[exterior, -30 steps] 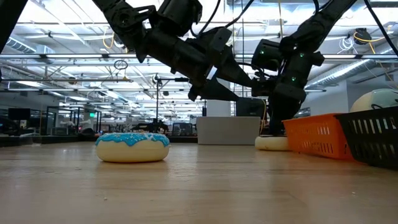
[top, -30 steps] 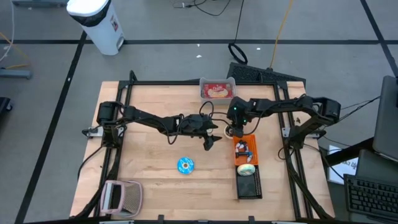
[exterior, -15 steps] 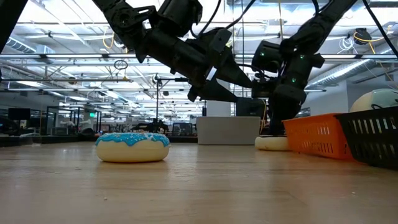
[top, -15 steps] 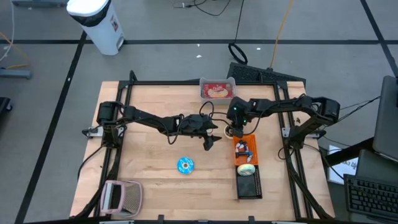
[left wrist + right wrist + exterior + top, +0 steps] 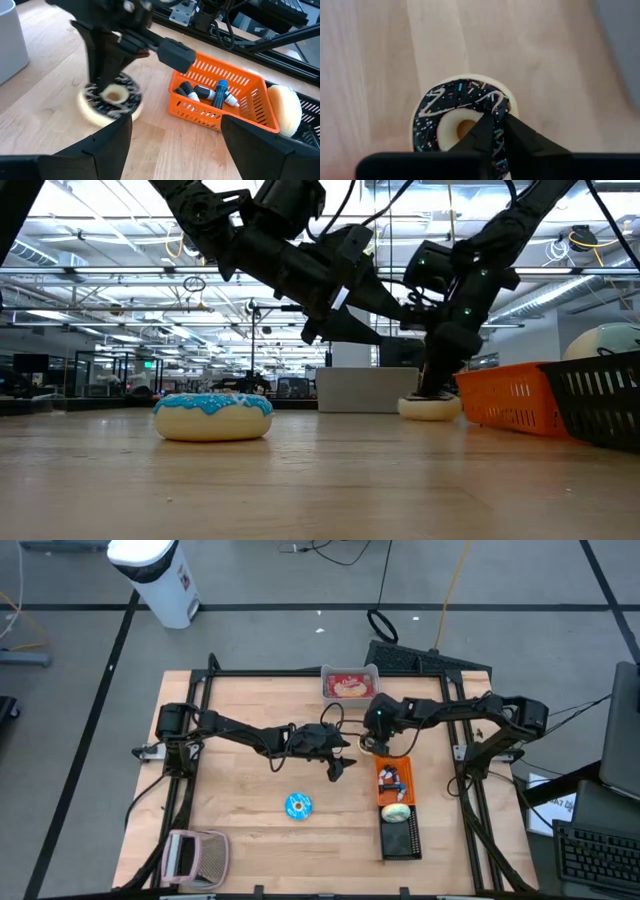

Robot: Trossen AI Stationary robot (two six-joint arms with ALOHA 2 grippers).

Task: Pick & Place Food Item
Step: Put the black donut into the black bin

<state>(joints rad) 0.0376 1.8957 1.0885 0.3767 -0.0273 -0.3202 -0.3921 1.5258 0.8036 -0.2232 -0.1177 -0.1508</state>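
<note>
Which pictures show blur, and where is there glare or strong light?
Left wrist view: the right gripper and the dark donut are smeared by motion; the orange basket is sharp. Right wrist view: the donut is soft. Low view: bright ceiling lights behind dark arms. High view: even light.

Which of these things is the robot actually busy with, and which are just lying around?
In the job:
- chocolate sprinkle donut, pinched at its ring by the right gripper

Lying about:
- blue-iced donut
- orange basket of markers
- black basket holding a pale bun
- clear food tray
- left gripper, open, waiting nearby
</note>
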